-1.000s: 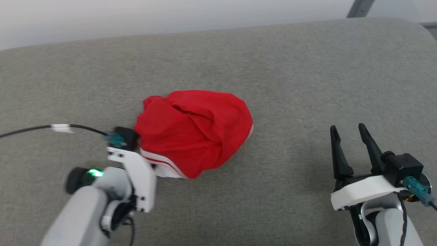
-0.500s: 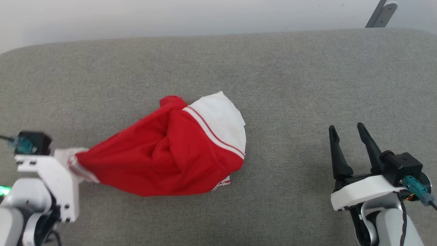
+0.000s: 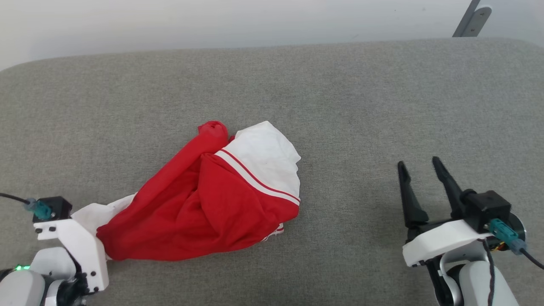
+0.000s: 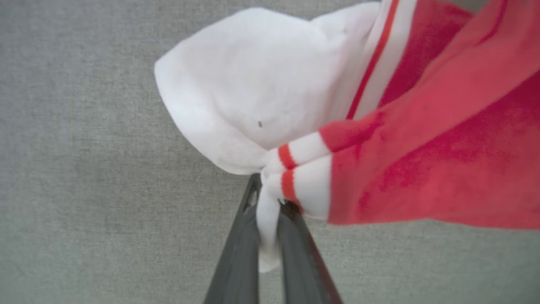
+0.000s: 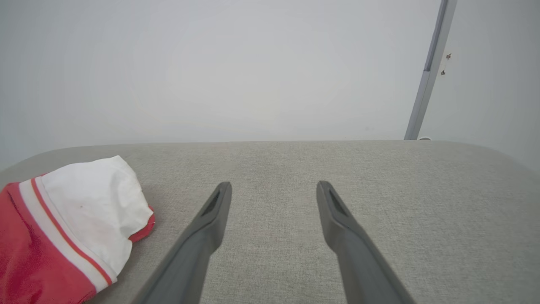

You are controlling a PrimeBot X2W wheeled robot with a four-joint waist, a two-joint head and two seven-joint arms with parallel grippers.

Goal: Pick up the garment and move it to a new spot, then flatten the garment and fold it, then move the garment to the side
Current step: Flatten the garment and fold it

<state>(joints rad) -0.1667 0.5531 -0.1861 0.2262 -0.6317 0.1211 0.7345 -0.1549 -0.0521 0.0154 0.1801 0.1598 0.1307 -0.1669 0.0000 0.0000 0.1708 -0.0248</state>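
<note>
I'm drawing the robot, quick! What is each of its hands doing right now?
Left gripper: closed, holding the garment by its white striped edge.
Right gripper: open, holding nothing.

The garment was soft, thin cloth with a matt finish. Its red body, white sleeve fabric and striped trim all creased and bunched loosely. The counter wore a grey woven covering, matt and slightly rough, with a fine flecked grain. The left tool and the right tool had dark fingers of a smooth, matt material that looked like plastic. The white bracket at the right tool's base looked like hard matt plastic. The wall was pale, smooth and matt. A grey post against it looked like smooth painted metal.
</note>
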